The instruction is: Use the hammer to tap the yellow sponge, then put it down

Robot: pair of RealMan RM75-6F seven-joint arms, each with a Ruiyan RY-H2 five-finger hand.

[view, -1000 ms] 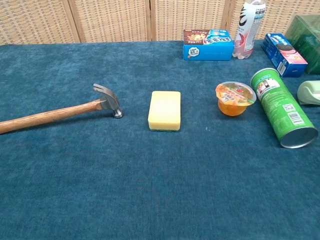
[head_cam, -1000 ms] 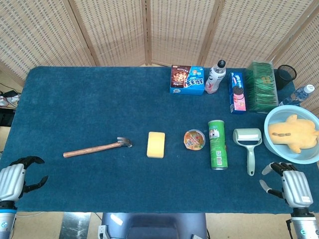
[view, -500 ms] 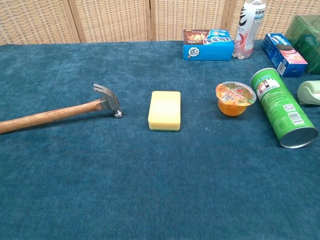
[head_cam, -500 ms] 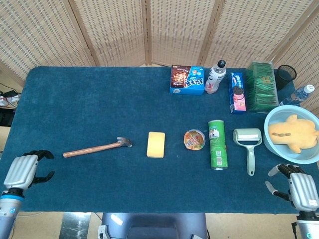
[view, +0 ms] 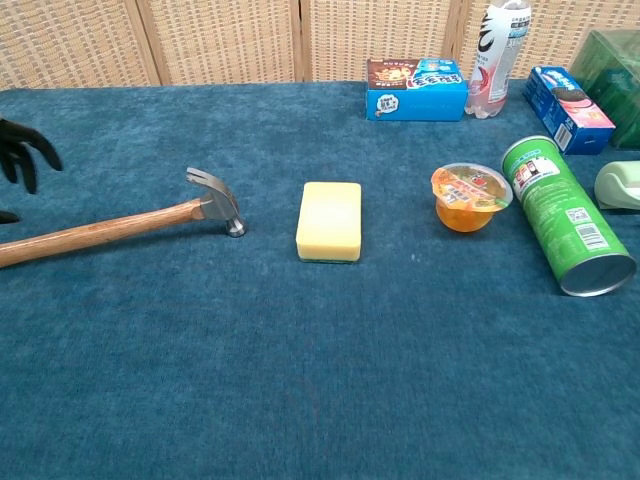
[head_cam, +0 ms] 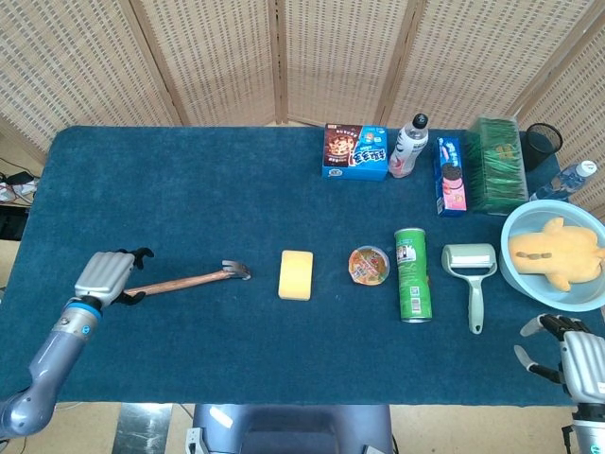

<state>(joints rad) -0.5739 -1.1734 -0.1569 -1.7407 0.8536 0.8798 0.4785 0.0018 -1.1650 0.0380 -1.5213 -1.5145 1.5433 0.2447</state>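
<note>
Hovering over the handle end of the hammer (head_cam: pixel 185 280), left robot hand (head_cam: pixel 107 276) has fingers spread, nothing gripped. Hammer lies flat on the table (head_cam: pixel 189 180), head pointing away from that hand toward the yellow sponge (head_cam: pixel 296 274) just beyond. Right robot hand (head_cam: pixel 579 359) sits at the table's near edge, fingers apart, holding nothing.

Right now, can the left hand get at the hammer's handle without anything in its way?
Probably yes. The left hand is open over the handle end of the hammer, which lies flat on the cloth. The nearest other thing, the yellow sponge, sits beyond the hammer's head.
</note>
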